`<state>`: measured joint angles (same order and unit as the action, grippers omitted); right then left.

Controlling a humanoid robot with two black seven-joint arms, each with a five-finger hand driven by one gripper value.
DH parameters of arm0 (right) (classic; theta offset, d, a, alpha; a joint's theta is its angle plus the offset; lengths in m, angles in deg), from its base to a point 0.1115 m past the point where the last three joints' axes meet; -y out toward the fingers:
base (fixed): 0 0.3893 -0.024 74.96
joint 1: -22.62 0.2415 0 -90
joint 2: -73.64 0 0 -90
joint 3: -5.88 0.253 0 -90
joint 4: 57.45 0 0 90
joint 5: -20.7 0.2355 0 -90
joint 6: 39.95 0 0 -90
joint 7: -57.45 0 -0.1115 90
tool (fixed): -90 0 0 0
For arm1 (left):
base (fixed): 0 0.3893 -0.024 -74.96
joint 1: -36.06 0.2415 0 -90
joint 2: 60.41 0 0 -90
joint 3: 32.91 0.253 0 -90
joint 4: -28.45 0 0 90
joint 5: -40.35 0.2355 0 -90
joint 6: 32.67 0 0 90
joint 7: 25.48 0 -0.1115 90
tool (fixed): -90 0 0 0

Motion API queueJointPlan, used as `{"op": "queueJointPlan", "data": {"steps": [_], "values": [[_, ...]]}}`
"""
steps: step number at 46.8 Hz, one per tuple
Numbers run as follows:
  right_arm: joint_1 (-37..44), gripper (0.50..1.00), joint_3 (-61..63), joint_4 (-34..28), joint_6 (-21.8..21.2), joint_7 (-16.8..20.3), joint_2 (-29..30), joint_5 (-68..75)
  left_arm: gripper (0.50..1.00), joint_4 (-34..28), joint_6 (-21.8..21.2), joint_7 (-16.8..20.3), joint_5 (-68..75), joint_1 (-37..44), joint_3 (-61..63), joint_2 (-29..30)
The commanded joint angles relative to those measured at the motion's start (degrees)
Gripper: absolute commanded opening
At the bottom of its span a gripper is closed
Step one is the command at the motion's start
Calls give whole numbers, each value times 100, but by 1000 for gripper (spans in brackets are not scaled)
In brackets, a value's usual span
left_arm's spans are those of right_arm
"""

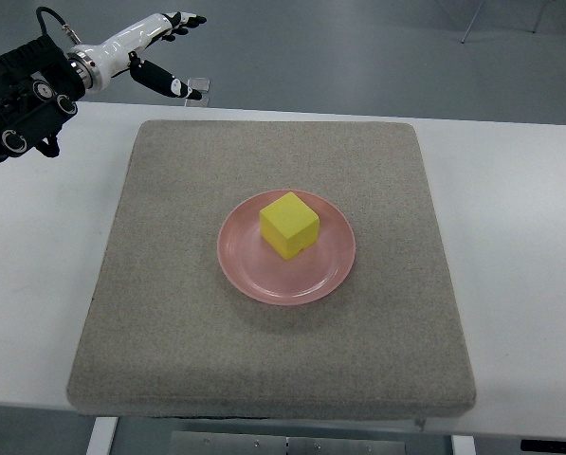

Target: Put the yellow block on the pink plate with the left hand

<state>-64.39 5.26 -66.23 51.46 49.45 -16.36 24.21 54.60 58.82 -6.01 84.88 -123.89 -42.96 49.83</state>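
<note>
A yellow block [289, 225] sits on the pink plate [332, 272], slightly behind the plate's middle. The plate lies in the middle of a grey mat [169, 284]. My left hand [164, 52] is at the top left, well away from the block, beyond the mat's far left corner. Its fingers are spread and hold nothing. The right arm is out of view.
The grey mat lies on a white table [520, 237]. The floor shows beyond the table's far edge. A chair leg [472, 24] stands at the top right.
</note>
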Motion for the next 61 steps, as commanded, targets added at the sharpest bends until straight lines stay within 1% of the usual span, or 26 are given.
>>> {"op": "queueJointPlan", "data": {"steps": [1,7,13,17,19,23,28,32,38,42,61], "values": [[0,924,0,0,0,0,0,0,964,-522,-18,-40,-768,104,-14,-266],[0,924,0,0,0,0,0,0,962,-1059,-18,-189,-1823,148,-23,-539],[0,924,0,0,0,0,0,0,960,-1305,-27,-733,-2843,148,-32,-644],[0,924,0,0,0,0,0,0,956,-1385,-35,-953,-3432,157,-32,-653],[0,924,0,0,0,0,0,0,954,-1393,-44,-998,-3687,157,-40,-653],[0,924,0,0,0,0,0,0,954,-1393,-150,-1015,-4170,157,-49,-653],[0,924,0,0,0,0,0,0,956,-1376,-45,-989,-4715,174,-146,-653],[0,924,0,0,0,0,0,0,956,-1350,236,-866,-4936,323,-391,-705],[0,924,0,0,0,0,0,0,958,-1393,869,-611,-4927,516,-1103,-776],[0,924,0,0,0,0,0,0,958,-1393,1045,-576,-4927,596,-1437,-767],[0,924,0,0,0,0,0,0,962,-1393,1002,-576,-4936,614,-1622,-785]]}}
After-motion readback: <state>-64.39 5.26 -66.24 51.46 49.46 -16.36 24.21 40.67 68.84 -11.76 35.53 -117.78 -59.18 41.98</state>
